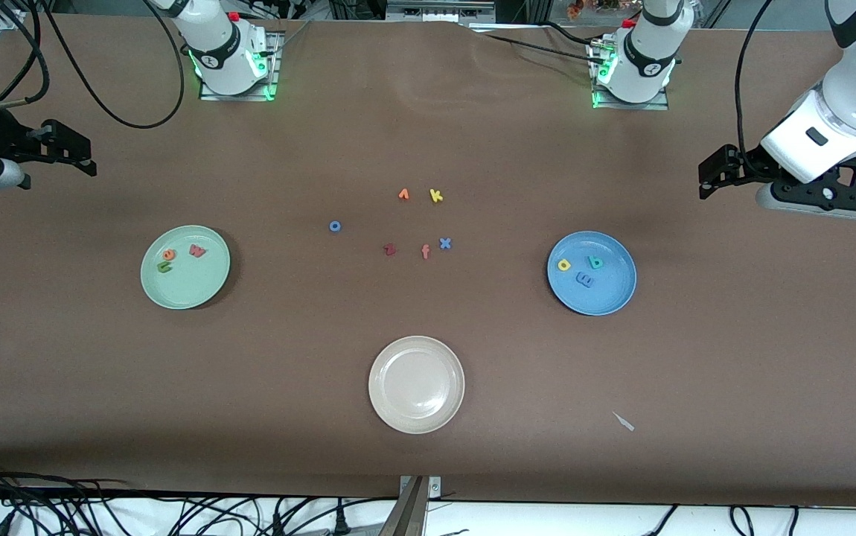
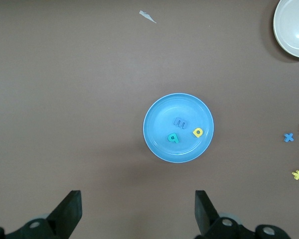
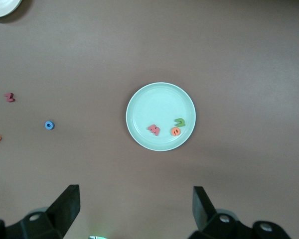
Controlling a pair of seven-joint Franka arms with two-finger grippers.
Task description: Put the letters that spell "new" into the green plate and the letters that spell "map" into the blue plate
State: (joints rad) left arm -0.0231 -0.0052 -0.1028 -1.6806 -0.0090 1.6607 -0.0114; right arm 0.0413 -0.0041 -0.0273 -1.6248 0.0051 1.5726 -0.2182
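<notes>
Sorting looks finished, with both arms waiting at the table's ends.

From the front, the green plate (image 1: 185, 267) holds the orange e (image 1: 169, 254), green n (image 1: 164, 266) and pink-red w (image 1: 196, 250); the blue plate (image 1: 592, 272) holds the yellow a (image 1: 564, 264), teal p (image 1: 595, 261) and blue m (image 1: 584, 279) (spare letters lie between them, the beige-white plate (image 1: 416, 384) bare). The left wrist view shows the left gripper (image 2: 138, 211) wide open, holding nothing, up above the table beside the blue plate. The right wrist view shows the right gripper (image 3: 136, 209) equally wide and unladen beside the green plate.
</notes>
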